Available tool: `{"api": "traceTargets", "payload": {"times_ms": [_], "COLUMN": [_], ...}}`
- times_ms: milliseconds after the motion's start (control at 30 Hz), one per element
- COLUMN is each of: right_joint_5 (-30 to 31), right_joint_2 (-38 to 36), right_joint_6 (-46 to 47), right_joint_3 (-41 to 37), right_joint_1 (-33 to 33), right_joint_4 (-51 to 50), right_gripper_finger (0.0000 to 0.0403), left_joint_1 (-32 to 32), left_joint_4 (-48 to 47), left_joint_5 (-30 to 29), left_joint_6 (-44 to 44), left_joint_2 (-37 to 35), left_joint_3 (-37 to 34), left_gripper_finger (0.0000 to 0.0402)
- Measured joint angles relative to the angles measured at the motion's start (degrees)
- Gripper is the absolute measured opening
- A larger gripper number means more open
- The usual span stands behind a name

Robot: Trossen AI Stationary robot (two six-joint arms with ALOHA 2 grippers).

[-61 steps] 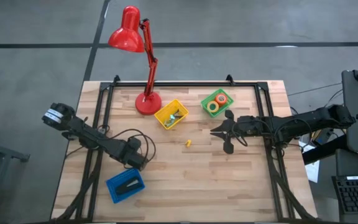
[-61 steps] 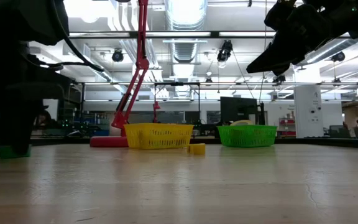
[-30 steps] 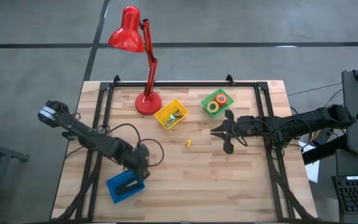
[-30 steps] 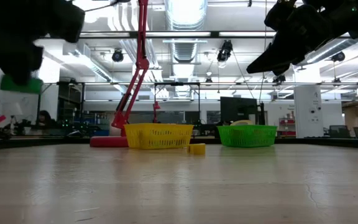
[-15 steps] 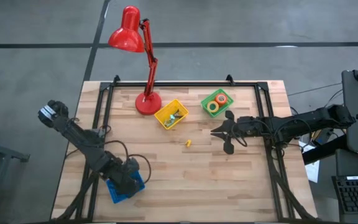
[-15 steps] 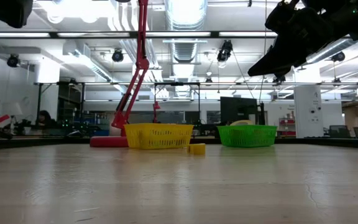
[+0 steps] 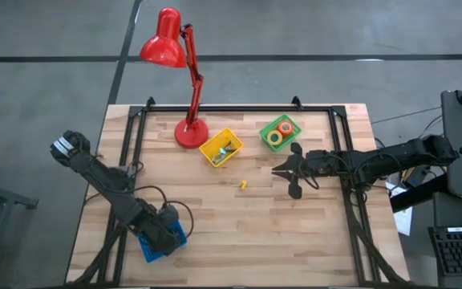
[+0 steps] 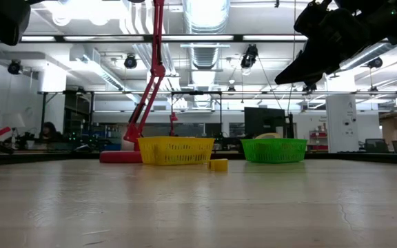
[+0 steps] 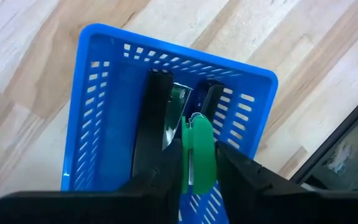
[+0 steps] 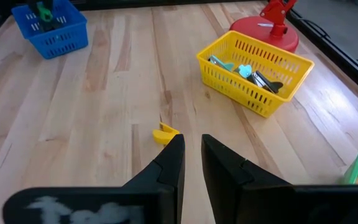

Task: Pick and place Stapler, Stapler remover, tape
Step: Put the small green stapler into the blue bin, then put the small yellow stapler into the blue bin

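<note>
Even, bright overhead lighting; ceiling lights [image 8: 205,14] glare in the low view, shadows stay soft, the near tabletop [image 8: 198,220] blurs.

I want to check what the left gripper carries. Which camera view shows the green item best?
The left wrist view is best: the green item sits between the left gripper's fingers, above the blue basket. In the high view the arm covers it. The low view does not show it. The right wrist view shows only a distant green speck.

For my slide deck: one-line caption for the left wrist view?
Left gripper holds a green stapler remover above the blue basket, which already contains a black stapler.
</note>
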Motion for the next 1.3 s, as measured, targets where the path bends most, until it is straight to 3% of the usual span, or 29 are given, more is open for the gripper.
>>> {"api": "traceTargets", "payload": {"times_ms": [400,833,1133,1300], "right_joint_5": [0.0,0.0,0.0,0.0], "right_joint_2": [0.0,0.0,0.0,0.0], "right_joint_6": [0.2,0.3,0.4,0.4], "right_joint_3": [0.0,0.0,0.0,0.0], "right_joint_1": [0.0,0.0,0.0,0.0], "right_joint_4": [0.0,0.0,0.1,0.2], "right_gripper_finger": [0.0050,0.0050,0.0050,0.0050], "left_joint_1": [0.0,0.0,0.7,2.0], "left_joint_4": [0.0,0.0,0.3,0.4], "left_joint_5": [-1.0,-3.5,-4.2,-9.7], "left_joint_6": [-1.9,-2.2,-1.3,2.7], "left_joint_2": [0.0,-0.3,-0.9,-1.0], "left_joint_3": [0.0,0.0,2.0,4.8], "left_gripper_finger": [0.0116,0.0194,0.0195,0.0195]}}
